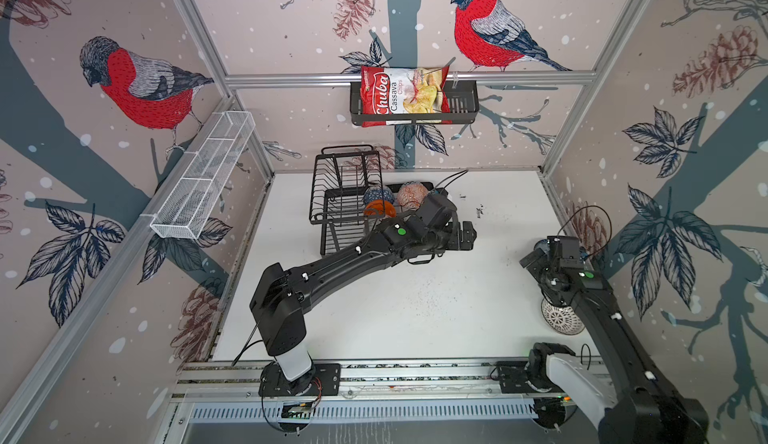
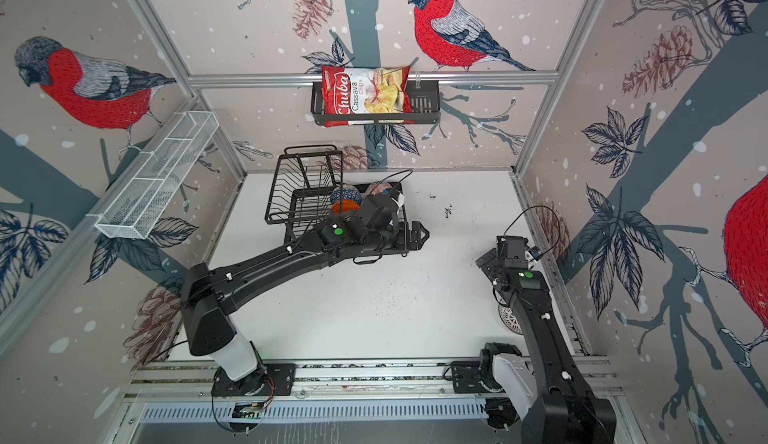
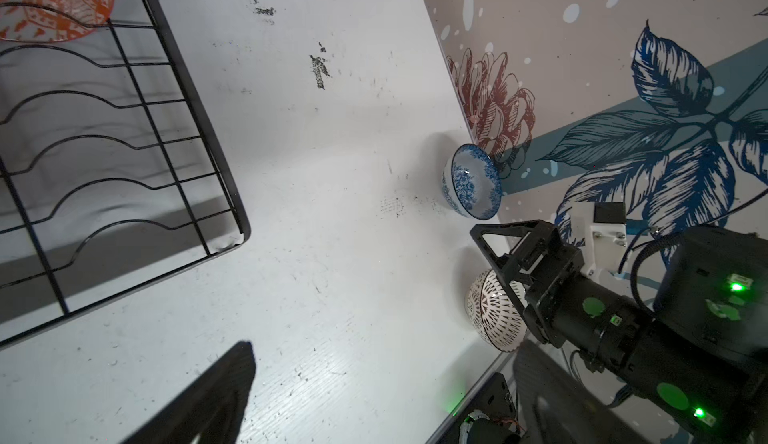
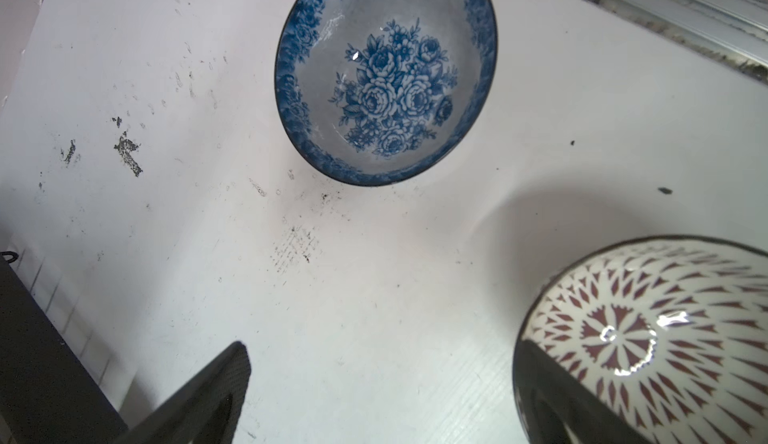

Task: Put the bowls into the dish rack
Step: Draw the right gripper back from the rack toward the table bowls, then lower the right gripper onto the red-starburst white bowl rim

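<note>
Both top views look steeply down from high over the front of the desk (image 1: pixel 457 288) toward the back wall (image 1: pixel 291 126), taking in the whole desk and the rack (image 1: pixel 332 180); they almost coincide. The left wrist camera sits well above the desk by the rack, facing across the desk at the right arm (image 3: pixel 623 329), the flowered bowl (image 3: pixel 471 182) and the lattice bowl (image 3: pixel 490 313). The right wrist camera hangs close above those same two bowls.
</note>
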